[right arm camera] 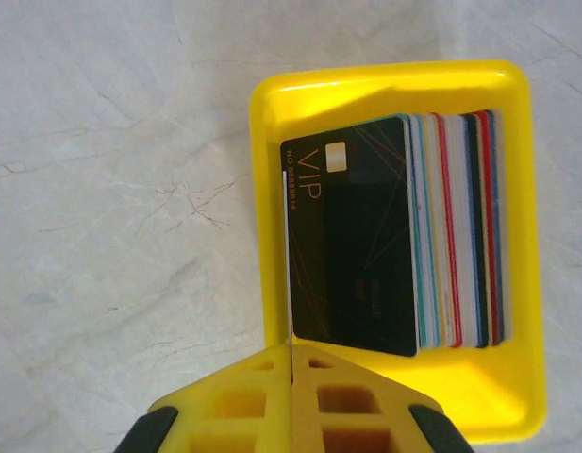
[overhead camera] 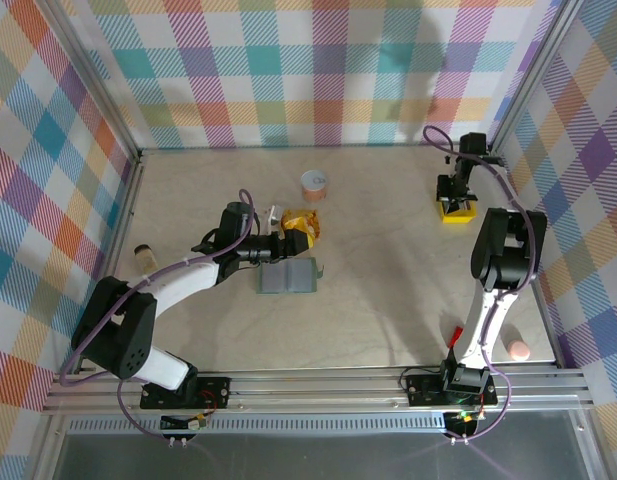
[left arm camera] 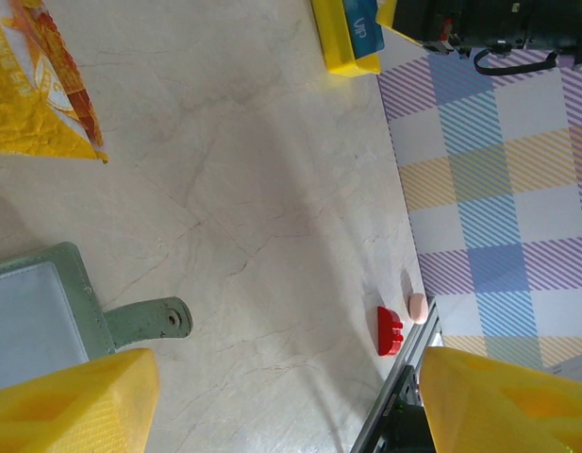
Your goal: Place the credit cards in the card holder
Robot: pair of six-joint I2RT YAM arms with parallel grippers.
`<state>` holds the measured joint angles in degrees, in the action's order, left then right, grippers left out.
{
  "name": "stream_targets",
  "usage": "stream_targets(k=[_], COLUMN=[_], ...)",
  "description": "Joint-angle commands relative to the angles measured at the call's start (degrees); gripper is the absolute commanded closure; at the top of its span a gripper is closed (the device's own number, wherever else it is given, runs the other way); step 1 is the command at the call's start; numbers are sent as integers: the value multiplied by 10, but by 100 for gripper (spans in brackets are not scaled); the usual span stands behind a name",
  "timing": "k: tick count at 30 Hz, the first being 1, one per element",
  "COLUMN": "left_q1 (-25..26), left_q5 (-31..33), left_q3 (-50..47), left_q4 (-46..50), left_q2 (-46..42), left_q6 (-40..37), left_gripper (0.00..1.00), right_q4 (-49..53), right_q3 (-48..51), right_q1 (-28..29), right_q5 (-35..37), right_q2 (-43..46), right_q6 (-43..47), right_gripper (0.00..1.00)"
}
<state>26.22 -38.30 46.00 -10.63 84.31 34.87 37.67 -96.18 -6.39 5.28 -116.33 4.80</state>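
The credit cards (right arm camera: 361, 245) lie stacked in a bright yellow tray (right arm camera: 385, 80), a black VIP card facing up. My right gripper (right arm camera: 292, 351) is shut at the tray's near wall, and a thin white card edge (right arm camera: 287, 255) runs straight into the seam between its fingers. From above, the right gripper (overhead camera: 456, 195) hangs over the tray (overhead camera: 455, 217) at the back right. The grey-green card holder (overhead camera: 288, 278) lies open mid-table, with its strap (left arm camera: 144, 321) showing. My left gripper (overhead camera: 280, 240) hovers just behind it, open and holding nothing (left arm camera: 286, 401).
An orange-yellow snack packet (overhead camera: 303, 228) lies right behind the card holder. A tin can (overhead camera: 314, 183) sits further back. A red block (overhead camera: 455, 333) and a pink piece (overhead camera: 519, 350) lie near the right arm's base, and a small cylinder (overhead camera: 143, 251) by the left wall.
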Motion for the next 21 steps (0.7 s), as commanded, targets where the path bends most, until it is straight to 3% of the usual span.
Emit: stream_targets(k=[1, 21], left_q1=[9, 22], left_q5=[-1, 4], left_q3=[-8, -5], left_q4=[-9, -49], left_q2=[-22, -42], left_q6=[-7, 36], left_gripper=[27, 24], right_q4=[-52, -135], right_q3=[27, 208], right_q1=[-2, 11], right_q5=[-8, -41], right_q2=[53, 232], right_q6=[-21, -78], right_gripper=[100, 100])
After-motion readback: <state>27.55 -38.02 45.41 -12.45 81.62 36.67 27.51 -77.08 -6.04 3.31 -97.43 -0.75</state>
